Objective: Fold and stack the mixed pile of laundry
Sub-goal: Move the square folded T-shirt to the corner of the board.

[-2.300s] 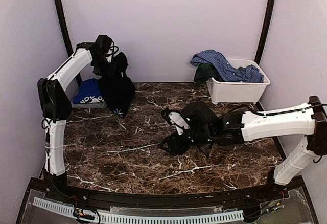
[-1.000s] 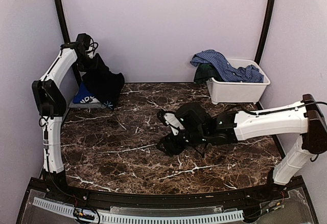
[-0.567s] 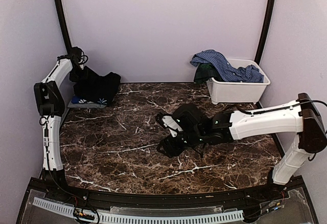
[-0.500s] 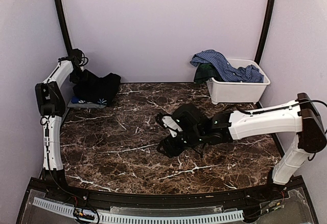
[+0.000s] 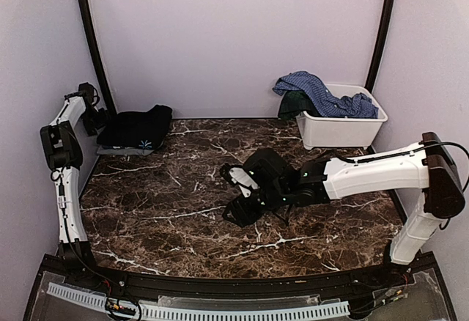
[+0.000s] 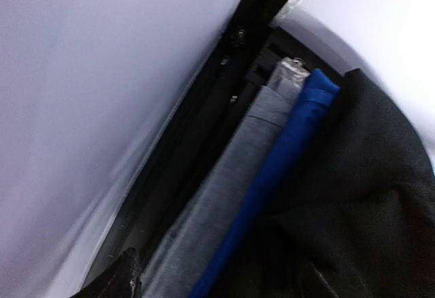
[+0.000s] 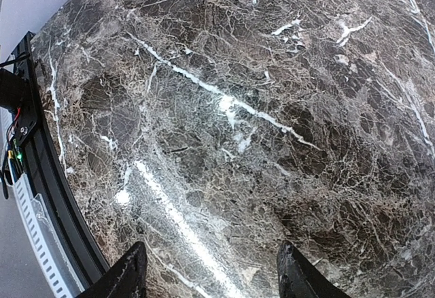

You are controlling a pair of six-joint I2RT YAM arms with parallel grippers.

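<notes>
The tabletop (image 5: 183, 218) is dark brown marble veined with white, glossy enough to carry pale streaks of glare. In its far left corner lies a folded stack: a grey piece (image 6: 224, 196) at the bottom, seemingly flat on the stone, though the corner is dim. A blue tee (image 6: 285, 148) lies on that and a black garment (image 5: 135, 128) on top. At the far right stands a white bin (image 5: 344, 130), a blue checked shirt (image 5: 315, 90) and a dark green garment (image 5: 295, 103) draped over its rim.
</notes>
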